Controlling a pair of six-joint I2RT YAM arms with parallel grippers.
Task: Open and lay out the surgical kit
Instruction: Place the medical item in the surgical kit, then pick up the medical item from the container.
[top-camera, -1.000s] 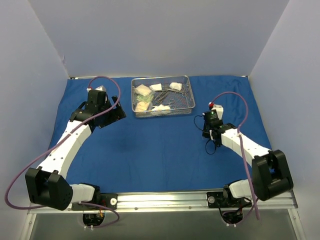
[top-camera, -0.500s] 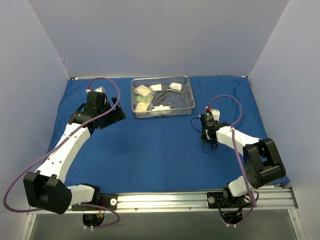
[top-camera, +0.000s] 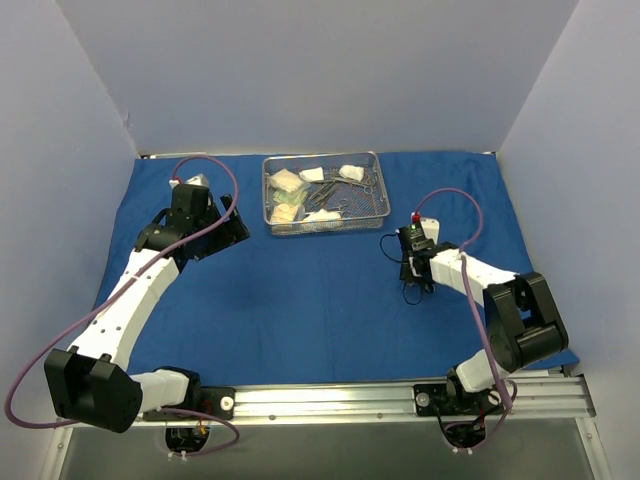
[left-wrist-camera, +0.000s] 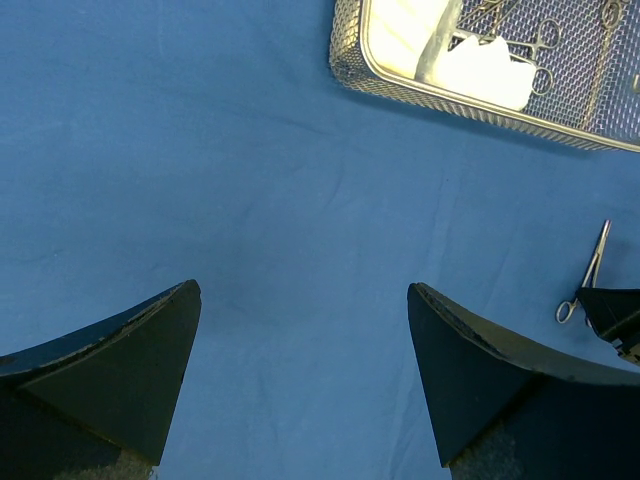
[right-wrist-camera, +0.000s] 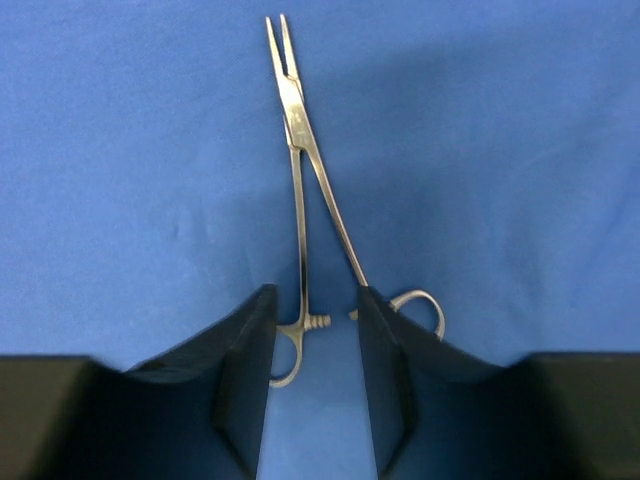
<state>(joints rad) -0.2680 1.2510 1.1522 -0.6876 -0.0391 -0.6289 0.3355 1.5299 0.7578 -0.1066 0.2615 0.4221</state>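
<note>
The blue cloth (top-camera: 300, 300) lies spread flat over the table. At the back centre stands the steel mesh tray (top-camera: 330, 229), which holds white gauze pads (top-camera: 322, 215), small packets and steel instruments (top-camera: 345, 205). One pair of forceps (right-wrist-camera: 300, 140) lies on the cloth right of the tray, tips pointing away. My right gripper (right-wrist-camera: 315, 292) is low over its ring handles, jaws parted, a finger on each side of the ratchet. My left gripper (left-wrist-camera: 303, 287) hovers wide open over bare cloth left of the tray (left-wrist-camera: 450, 95), holding nothing. The forceps (left-wrist-camera: 590, 270) also show in the left wrist view.
Pale walls close in the back and both sides. A metal rail (top-camera: 330, 398) with the arm bases runs along the near edge. Purple cables (top-camera: 470, 215) loop off both arms. Bare cloth stretches across the middle and front.
My right gripper came down to the cloth and parted its jaws. The left arm shifted only slightly.
</note>
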